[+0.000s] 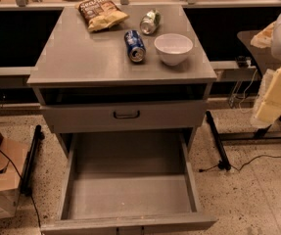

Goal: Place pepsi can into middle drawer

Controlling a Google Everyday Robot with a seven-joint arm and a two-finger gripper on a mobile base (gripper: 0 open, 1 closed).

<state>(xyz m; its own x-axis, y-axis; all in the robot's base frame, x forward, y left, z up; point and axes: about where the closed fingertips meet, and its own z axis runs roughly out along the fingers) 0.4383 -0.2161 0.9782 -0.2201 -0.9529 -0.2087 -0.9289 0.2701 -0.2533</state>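
The pepsi can (135,46) is blue and lies on its side on the grey cabinet top (81,58), just left of a white bowl (173,48). The middle drawer (130,192) is pulled out wide at the bottom front, and nothing is in it. Above it is a shut drawer front with a black curved handle (126,114). My gripper (275,89) shows as pale cream parts at the right edge, beside the cabinet, higher than the cabinet top. It is far from the can and holds nothing that I can see.
A silver-green can (150,22) lies on its side behind the pepsi can. A chip bag (101,12) lies at the back left of the top. A cardboard box (0,173) stands on the floor at left. Black stand legs and cables (217,141) run along the floor at right.
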